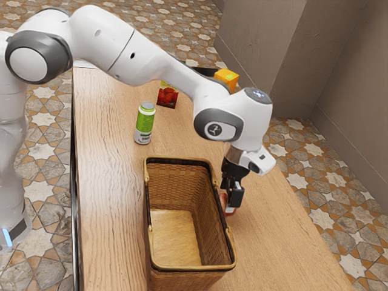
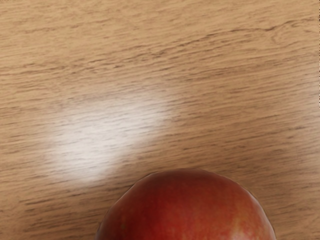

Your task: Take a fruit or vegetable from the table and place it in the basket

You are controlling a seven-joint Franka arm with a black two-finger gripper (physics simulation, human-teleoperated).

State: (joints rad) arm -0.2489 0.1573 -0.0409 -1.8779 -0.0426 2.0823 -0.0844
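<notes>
1 claw at 1 red apple, just beside 1 wicker basket. Claw wide or narrow: can't tell. 1 green-white can upright near basket, toward the arm's base.

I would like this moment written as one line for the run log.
arm: its end low at red fruit | fruit: outside basket, beside its wall | placing: not yet done | grip: unclear

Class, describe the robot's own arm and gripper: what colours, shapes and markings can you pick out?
The arm is smooth, rounded and glossy white, with dark grey bands around its joints. A small dark emblem marks an oval white cap near the wrist, and a blue light strip shows low down. The gripper is black and blocky.
</notes>
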